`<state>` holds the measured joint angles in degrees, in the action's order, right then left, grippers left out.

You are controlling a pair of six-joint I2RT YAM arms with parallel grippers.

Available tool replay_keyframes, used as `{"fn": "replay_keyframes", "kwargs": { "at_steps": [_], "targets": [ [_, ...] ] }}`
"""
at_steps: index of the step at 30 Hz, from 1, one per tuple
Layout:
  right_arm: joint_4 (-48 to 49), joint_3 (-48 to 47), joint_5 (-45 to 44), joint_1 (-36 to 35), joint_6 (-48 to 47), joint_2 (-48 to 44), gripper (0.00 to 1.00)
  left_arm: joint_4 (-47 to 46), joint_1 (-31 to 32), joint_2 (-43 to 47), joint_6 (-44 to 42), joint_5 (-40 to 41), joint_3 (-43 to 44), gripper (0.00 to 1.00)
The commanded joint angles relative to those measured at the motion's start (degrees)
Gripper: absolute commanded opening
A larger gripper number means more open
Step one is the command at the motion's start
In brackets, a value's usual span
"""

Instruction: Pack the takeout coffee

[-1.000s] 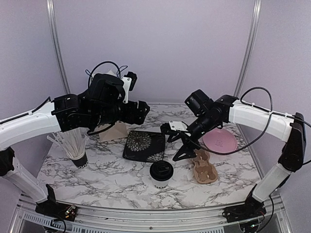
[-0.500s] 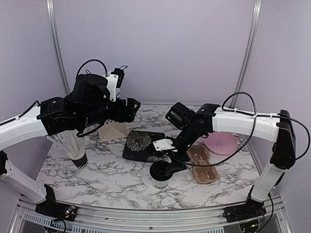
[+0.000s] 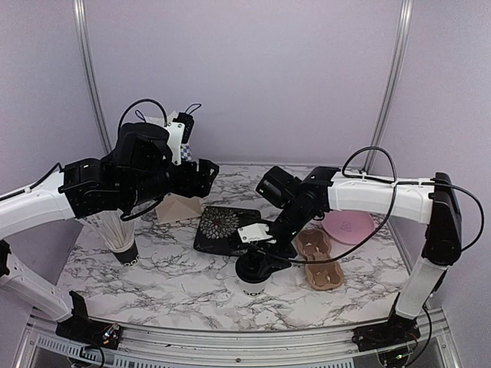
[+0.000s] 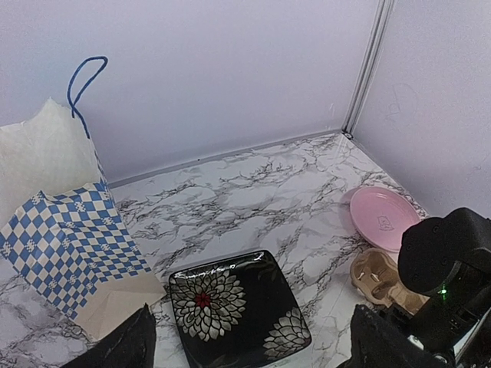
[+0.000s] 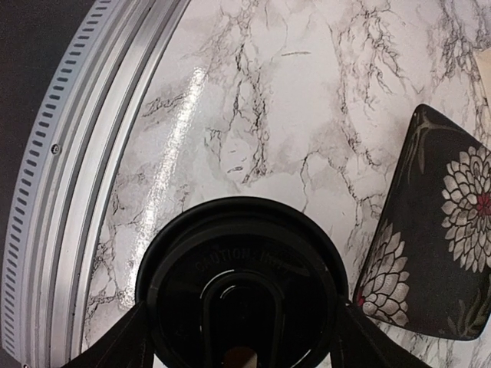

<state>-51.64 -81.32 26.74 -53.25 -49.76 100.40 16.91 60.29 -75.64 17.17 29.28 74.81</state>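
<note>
The takeout coffee [image 3: 252, 277] is a white cup with a black lid and stands near the table's front middle. In the right wrist view its lid [image 5: 238, 280] fills the lower middle. My right gripper [image 3: 262, 262] is low over the cup and open, with one finger [image 5: 115, 345] on each side of the lid, close to its rim. My left gripper [image 3: 205, 176] is raised at the back left, open and empty. Its fingers [image 4: 126, 345] frame the black flower plate [image 4: 238, 314].
A blue-checked paper bag [image 4: 69, 230] stands at the back left. A black cup of white straws [image 3: 119, 234] is at the left. A brown cup carrier [image 3: 321, 261] and a pink plate [image 3: 349, 225] lie on the right. The metal front rail [image 5: 69, 176] is close to the cup.
My right gripper swung left from the carrier and came down over the coffee's lid. My left arm drew back and to the left, rising slightly.
</note>
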Motion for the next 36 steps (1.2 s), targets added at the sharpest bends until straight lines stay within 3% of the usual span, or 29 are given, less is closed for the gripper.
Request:
{"fn": "replay_keyframes", "kwargs": {
  "at_steps": [1, 8, 14, 24, 36],
  "targets": [
    [-0.71, -2.91, -0.52, -0.44, 1.79, -0.58, 0.71, -1.52, -0.26, 1.65, 0.19, 1.13, -0.51, 0.89],
    [-1.36, -4.46, -0.86, 1.33, 4.26, -3.83, 0.70, -1.39, -0.39, 1.92, -0.53, 0.97, -0.03, 0.89],
    [-2.00, -9.40, 1.57, 12.29, 6.67, -4.16, 0.69, -0.87, -0.44, 2.69, -1.16, 1.04, -0.12, 0.89],
    [4.34, -16.62, -7.23, 27.80, 16.67, 2.22, 0.68, 3.73, -0.53, 2.72, -1.79, 0.78, 0.14, 0.88],
    [6.54, -23.36, -7.97, 35.31, 24.50, 13.06, 0.68, 7.70, -0.61, 4.92, 0.12, 1.36, -0.61, 0.86]
  ]
}}
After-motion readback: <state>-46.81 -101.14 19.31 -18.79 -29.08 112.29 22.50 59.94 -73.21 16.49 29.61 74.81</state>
